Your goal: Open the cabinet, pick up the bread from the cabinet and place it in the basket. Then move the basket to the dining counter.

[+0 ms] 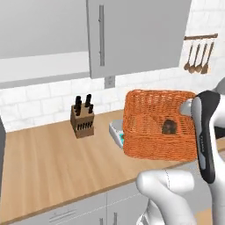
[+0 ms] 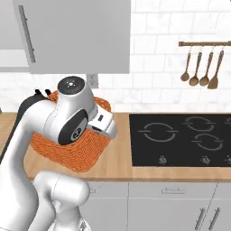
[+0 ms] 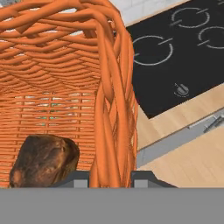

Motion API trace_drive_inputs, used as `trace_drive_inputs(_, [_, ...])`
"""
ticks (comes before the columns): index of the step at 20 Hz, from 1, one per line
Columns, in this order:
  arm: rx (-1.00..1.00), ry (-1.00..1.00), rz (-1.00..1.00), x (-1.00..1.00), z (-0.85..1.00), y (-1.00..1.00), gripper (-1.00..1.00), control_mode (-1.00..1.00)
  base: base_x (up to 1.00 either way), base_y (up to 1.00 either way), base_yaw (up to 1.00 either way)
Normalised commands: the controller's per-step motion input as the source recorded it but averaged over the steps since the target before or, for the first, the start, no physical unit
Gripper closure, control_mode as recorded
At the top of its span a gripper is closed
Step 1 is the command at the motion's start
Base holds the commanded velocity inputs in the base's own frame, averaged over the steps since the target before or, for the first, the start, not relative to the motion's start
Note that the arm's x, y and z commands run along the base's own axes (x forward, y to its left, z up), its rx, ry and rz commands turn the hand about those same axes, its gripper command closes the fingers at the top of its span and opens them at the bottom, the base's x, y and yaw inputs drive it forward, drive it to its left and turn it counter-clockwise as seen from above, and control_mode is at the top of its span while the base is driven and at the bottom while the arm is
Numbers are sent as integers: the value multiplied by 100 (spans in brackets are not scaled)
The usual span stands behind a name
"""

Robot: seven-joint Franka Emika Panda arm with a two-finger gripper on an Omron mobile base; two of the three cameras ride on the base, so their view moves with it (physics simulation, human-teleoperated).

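Orange wicker stands right in front of the tool (image 3: 111,177): in the hand view its two dark tips straddle the near wall of the basket (image 3: 65,65), one inside and one outside, closed part-way onto the woven rim, so it looks to have the basket by its side wall. The bread (image 3: 43,159) lies on the basket floor, just inside the wall the tool grips, and the left base view shows the same dark lump through the weave. That leg of the job reads as done: the loaf is out of the cabinet (image 1: 136,35) and in the basket, and the cabinet door above and behind the tool hangs closed. What is left, by my reading, is the carry to the dining counter. In the left base view the basket's underside seems to sit above the worktop (image 1: 52,154), perhaps lifted or tipped, though I cannot tell for certain. Beyond the gripped wall, on the tool's far side, lies the black hob (image 3: 175,57); the knife block (image 1: 82,118) stands well apart past the basket
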Motion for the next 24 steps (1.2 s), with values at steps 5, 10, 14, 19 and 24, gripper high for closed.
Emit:
trace_drive_inputs(5, [0, 0, 0, 0, 0, 0, 100, 100, 9, -51, -70])
trace_drive_inputs(10, [0, 0, 0, 0, 0, 0, 100, 100, 0, -15, -90])
trace_drive_inputs(14, [0, 0, 0, 0, 0, 0, 100, 100, 0, -1, -95])
trace_drive_inputs(19, [0, 0, 0, 0, 0, 0, 100, 100, 0, -14, -91])
trace_drive_inputs(24, [0, 0, 0, 0, 0, 0, 100, 100, 0, -27, -88])
